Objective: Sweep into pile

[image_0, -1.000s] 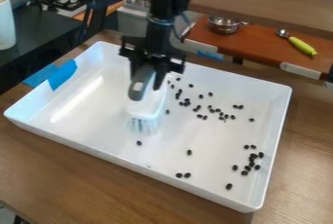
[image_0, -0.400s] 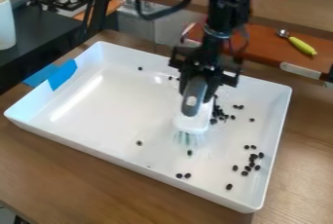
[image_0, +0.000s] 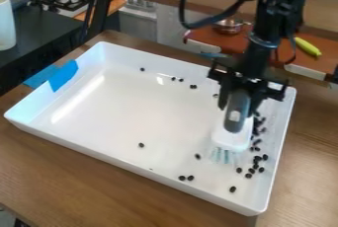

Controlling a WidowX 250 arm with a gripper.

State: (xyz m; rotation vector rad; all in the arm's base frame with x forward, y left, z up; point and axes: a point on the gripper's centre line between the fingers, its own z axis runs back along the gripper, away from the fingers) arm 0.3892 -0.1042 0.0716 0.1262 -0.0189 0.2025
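One gripper [image_0: 239, 106] clenched on brush [image_0: 236, 115] w/ grey handle, fingers nearly closed around it, bristles in tray [image_0: 119, 160].

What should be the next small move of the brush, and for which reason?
Probably lift the brush and lower it left of the lone bean: most beans lie near the right tray wall in the picture, while this one sits far from them.
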